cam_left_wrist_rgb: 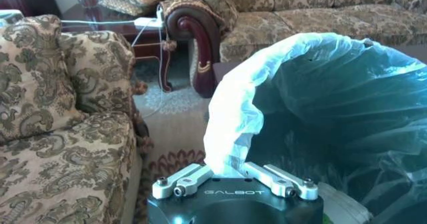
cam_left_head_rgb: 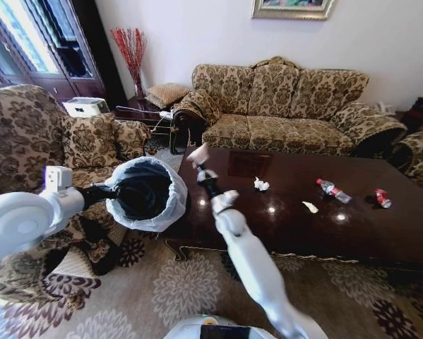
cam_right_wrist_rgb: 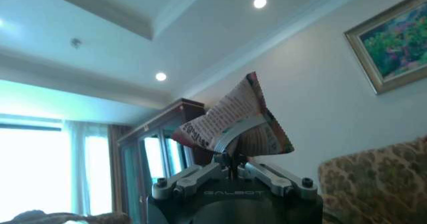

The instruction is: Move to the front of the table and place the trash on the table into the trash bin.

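**Bin held at table edge; printed snack wrapper in right gripper**

Nearest the robot, the left gripper (cam_left_wrist_rgb: 230, 176) was closed on the rim of the trash bin (cam_left_head_rgb: 146, 193), its metal fingers pinching the whitish, translucent, crinkled bag liner (cam_left_wrist_rgb: 233, 129) folded over the edge. The bin was round, black inside, tilted with its mouth facing up and toward the robot, and held off the floor just beside the near left corner of the table (cam_left_head_rgb: 380, 233).

The right gripper (cam_right_wrist_rgb: 233, 166) was raised above that same corner, pointing upward, its fingers clamped on the lower edge of a crumpled snack wrapper (cam_right_wrist_rgb: 233, 119) (printed text on white, with reddish borders, roughly triangular in outline). In the head view the wrapper (cam_left_head_rgb: 198, 154) stood just right of the bin's mouth and slightly above it, not over the opening.

The table was low, rectangular, of dark glossy wood with a square inlay toward its back left. On it lay a crumpled white paper bit (cam_left_head_rgb: 260, 184) near the middle, a flat pale scrap (cam_left_head_rgb: 310, 207) to its right, then a clear red-capped bottle (cam_left_head_rgb: 333, 190) on its side, and farthest right a crushed red can (cam_left_head_rgb: 383, 198). All lay well apart from both grippers.

Behind the table stood a floral-patterned sofa (cam_left_head_rgb: 289, 106).
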Controlling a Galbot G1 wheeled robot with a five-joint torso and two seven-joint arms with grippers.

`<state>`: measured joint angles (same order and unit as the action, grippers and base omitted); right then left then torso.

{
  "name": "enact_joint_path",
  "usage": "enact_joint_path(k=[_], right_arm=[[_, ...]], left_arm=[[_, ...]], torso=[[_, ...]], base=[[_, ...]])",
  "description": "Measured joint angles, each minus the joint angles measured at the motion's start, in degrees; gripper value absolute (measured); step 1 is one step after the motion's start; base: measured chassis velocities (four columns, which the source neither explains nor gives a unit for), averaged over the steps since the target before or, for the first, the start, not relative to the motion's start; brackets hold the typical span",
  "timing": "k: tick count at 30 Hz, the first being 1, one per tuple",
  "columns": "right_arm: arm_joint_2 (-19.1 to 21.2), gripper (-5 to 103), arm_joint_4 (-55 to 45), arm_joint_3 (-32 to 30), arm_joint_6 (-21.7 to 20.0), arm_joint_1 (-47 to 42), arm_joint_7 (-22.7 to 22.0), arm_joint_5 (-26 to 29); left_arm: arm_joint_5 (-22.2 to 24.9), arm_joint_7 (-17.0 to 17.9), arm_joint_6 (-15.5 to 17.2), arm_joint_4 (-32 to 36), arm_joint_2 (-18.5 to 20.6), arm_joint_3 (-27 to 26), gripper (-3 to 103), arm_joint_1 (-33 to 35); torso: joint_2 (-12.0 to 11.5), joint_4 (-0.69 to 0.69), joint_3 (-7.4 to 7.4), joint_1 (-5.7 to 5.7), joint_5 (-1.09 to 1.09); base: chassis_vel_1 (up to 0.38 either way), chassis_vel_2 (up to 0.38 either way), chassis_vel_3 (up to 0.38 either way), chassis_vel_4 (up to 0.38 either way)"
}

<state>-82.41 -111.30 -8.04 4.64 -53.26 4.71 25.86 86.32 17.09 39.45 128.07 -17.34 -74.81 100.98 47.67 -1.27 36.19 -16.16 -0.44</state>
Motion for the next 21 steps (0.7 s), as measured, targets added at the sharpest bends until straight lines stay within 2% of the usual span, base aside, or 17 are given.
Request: enact_joint_path(k=[1,2,5,6,10,11,15,18,19,20,21], right_arm=[[2.3,0,-4.4,-0.6,0.0,-1.8,1.8,2.5],[2.3,0,-4.4,-0.6,0.0,-1.8,1.8,2.5],[7.3,0,-13.4,0.4,0.3,-6.1,6.9,6.8],[7.3,0,-13.4,0.4,0.3,-6.1,6.9,6.8],[11.5,0,-19.5,3.9,0.4,-9.3,11.4,8.5],[11.5,0,-19.5,3.9,0.4,-9.3,11.4,8.5],[12.9,0,-20.2,8.0,0.1,-9.9,12.9,5.6],[13.0,0,-19.6,10.0,-0.4,-10.0,12.9,3.5],[12.9,-3,-19.2,10.8,-0.6,-9.9,12.8,2.6],[12.7,2,-18.8,11.2,-0.7,-9.9,12.8,2.2],[12.7,2,-18.8,11.2,-0.7,-9.9,12.8,2.2]], left_arm=[[0.6,0.2,0.5,0.1,0.6,0.0,0,0.0],[0.6,0.2,0.5,0.1,0.6,0.0,0,0.0],[3.2,0.7,2.0,0.9,3.0,0.7,0,0.3],[3.2,0.7,2.0,0.9,3.0,0.7,0,0.3],[9.1,1.8,2.7,0.9,8.8,1.8,0,-0.1],[9.1,1.8,2.7,0.9,8.8,1.8,0,-0.1],[11.7,2.4,2.7,3.0,13.6,2.4,0,-0.5],[12.5,2.9,2.7,4.9,14.9,2.4,0,-0.8],[12.7,3.0,2.7,5.7,15.2,2.4,0,-0.9],[12.8,3.1,2.7,6.2,15.3,2.4,0,-0.9],[12.8,3.1,2.7,6.2,15.3,2.4,0,-0.9]], torso=[[0.0,0.00,0.00,0.00,0.01],[0.0,0.00,0.00,0.00,0.01],[0.0,-0.03,0.00,-0.01,0.00],[0.0,-0.03,0.00,-0.01,0.00],[0.0,-0.02,0.00,0.00,0.00],[0.0,-0.02,0.00,0.00,0.00],[0.0,-0.01,0.02,-0.02,0.02],[0.0,-0.02,0.01,-0.01,0.02],[0.0,-0.03,0.01,-0.01,0.01],[0.0,-0.03,0.01,-0.01,0.00],[0.0,-0.03,0.01,-0.01,0.00]], base=[[0.000,0.000,0.000,0.000],[0.000,0.000,0.000,0.000],[0.000,0.000,0.000,0.000],[0.000,0.000,0.000,0.000],[0.000,0.000,0.000,0.000],[0.000,0.000,0.000,0.000],[0.000,0.000,0.000,0.000],[0.000,0.000,0.000,0.000],[0.000,0.000,0.000,0.000],[0.000,0.000,0.000,0.000],[0.000,0.000,0.000,0.000]])
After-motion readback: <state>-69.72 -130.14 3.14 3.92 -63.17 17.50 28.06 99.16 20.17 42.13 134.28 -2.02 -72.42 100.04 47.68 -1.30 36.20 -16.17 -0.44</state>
